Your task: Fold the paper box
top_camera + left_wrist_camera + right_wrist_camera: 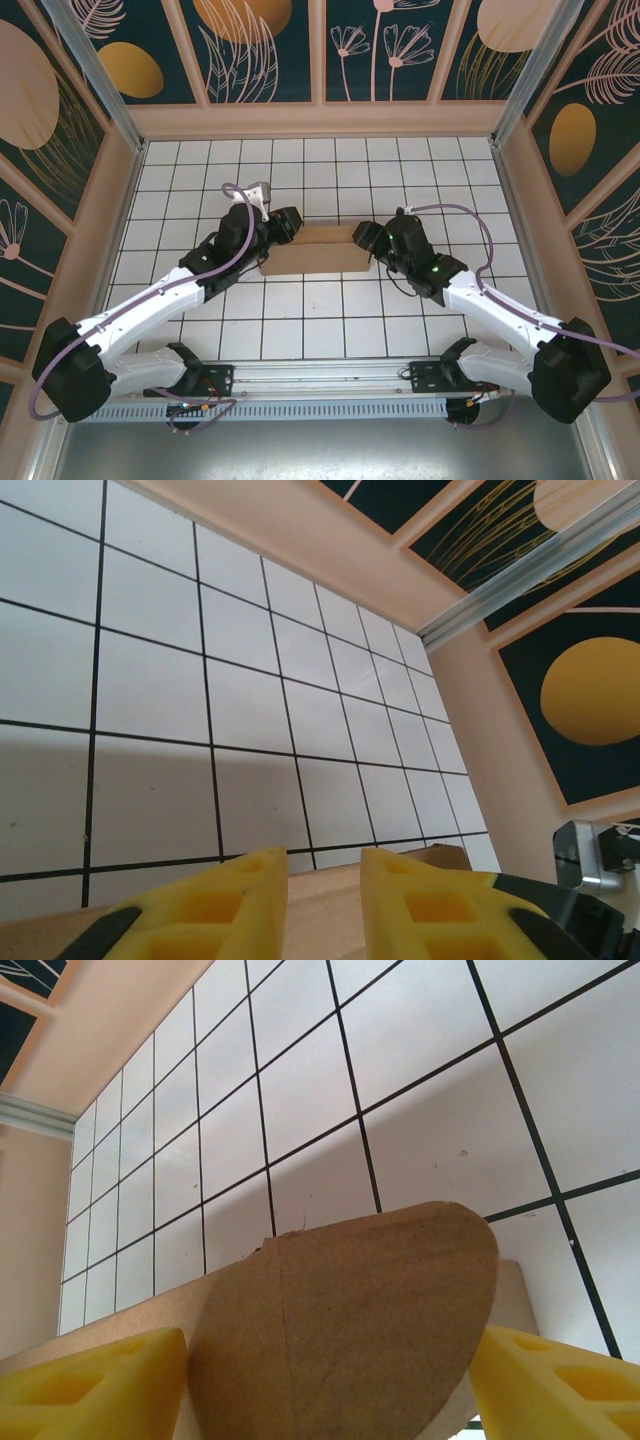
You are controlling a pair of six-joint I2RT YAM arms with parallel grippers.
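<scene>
The left tool [285,225] sits at the left end of the box [315,258]. In its wrist view the two yellow fingers [225,915] stand close together with a narrow gap between them. Brown cardboard [430,860] runs across behind and below them and shows in that gap. I cannot tell whether the fingers pinch it or only hang over it.

The right tool [365,237] is at the right end of the box. Its wrist view shows the fingers [95,1385] set wide apart, with a rounded flap [350,1320] filling the space between them. The flap's edges reach both fingers. I cannot tell whether they press it or merely bracket it.

The box is plain brown corrugated card with no print. From above it is a low, long shape lying crosswise near the middle of the table [330,330], spanning the gap between the two tools. Its near part looks lighter, with a darker strip behind. The flap at the right tool has a curved top, a rough face, a faint upright crease towards its left side and a small notch where it meets the straight edge of the card behind it.

Count: one box, two arms, two tools with two yellow fingers each.
</scene>
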